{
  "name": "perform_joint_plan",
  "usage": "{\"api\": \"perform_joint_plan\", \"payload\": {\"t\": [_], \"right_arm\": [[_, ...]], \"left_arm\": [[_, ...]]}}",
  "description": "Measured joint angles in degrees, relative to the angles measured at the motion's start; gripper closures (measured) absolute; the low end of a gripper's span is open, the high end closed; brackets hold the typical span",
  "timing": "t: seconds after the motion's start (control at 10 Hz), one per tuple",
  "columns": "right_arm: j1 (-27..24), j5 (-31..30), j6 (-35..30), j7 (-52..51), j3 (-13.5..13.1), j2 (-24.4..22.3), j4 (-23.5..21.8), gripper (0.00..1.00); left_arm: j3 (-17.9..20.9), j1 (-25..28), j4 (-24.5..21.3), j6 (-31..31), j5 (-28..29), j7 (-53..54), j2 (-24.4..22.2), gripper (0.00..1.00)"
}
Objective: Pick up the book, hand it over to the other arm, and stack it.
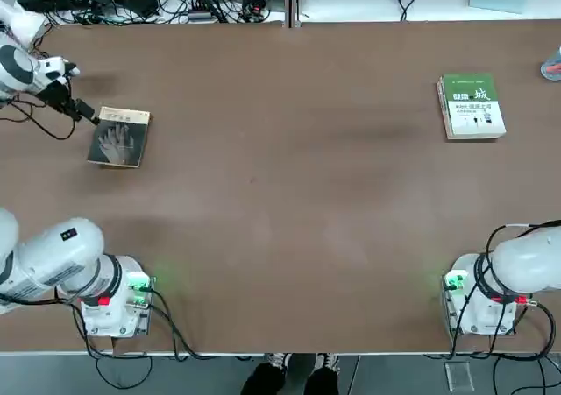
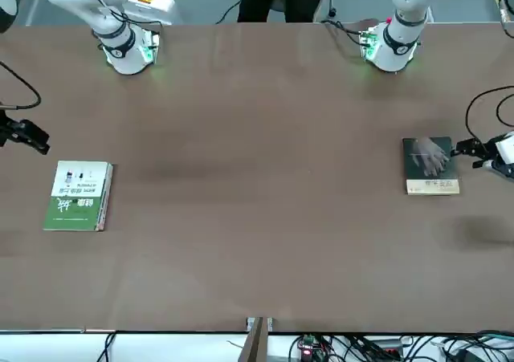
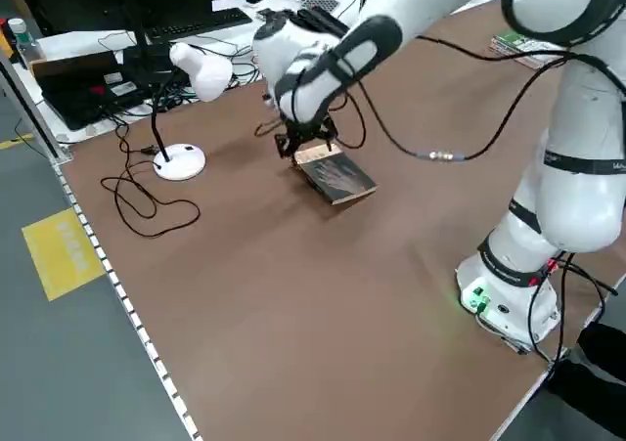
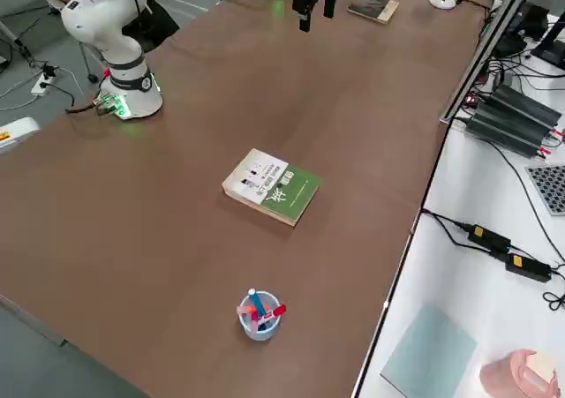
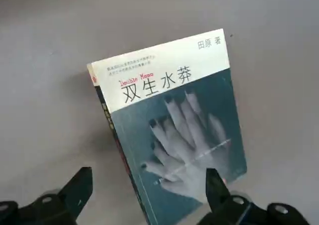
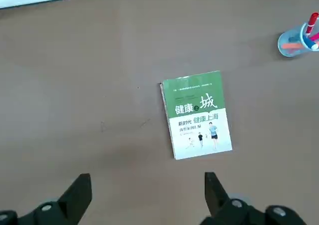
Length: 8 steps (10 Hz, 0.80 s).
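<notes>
The left gripper hangs low over the book with its 2 fingers spread wide and holding nothing; in its wrist view the dark fingertips stand on both sides of the book's lower end, not touching it. In the top view the left gripper is just beside the book's far left corner.

The book lies flat on the table near the table's left edge, face up. Its long axis runs almost from the robot's side to the far side, a little tilted, and the tan strip with the title is at the far end. Only the left wrist view shows the black title and the pale hand on the cover clearly; the top view shows only a grey shape.

The green-and-white book lies well apart from the book, near the table's right side. The right gripper, open and empty, hangs high above the green-and-white book. The right side view shows a cup of pens near it.
</notes>
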Motion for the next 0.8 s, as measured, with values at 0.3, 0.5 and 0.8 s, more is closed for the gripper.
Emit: {"api": "perform_joint_plan", "payload": {"t": [0.3, 0.5, 0.8], "right_arm": [[0.66, 0.09, -0.09, -1.31, 0.09, 0.01, -0.19, 0.00], [1.05, 0.09, -0.22, -2.61, 0.11, 0.01, -0.31, 0.00], [1.08, 0.19, -0.30, -3.19, 0.11, 0.01, -0.38, 0.00]], "left_arm": [[-0.08, 1.73, 0.02, 0.09, -4.14, 4.49, 1.01, 0.00], [-0.09, 2.61, -0.04, 0.09, -8.62, 9.87, 2.16, 0.00], [-0.06, 4.59, -0.05, 0.10, -10.42, 14.31, 4.69, 0.00]]}}
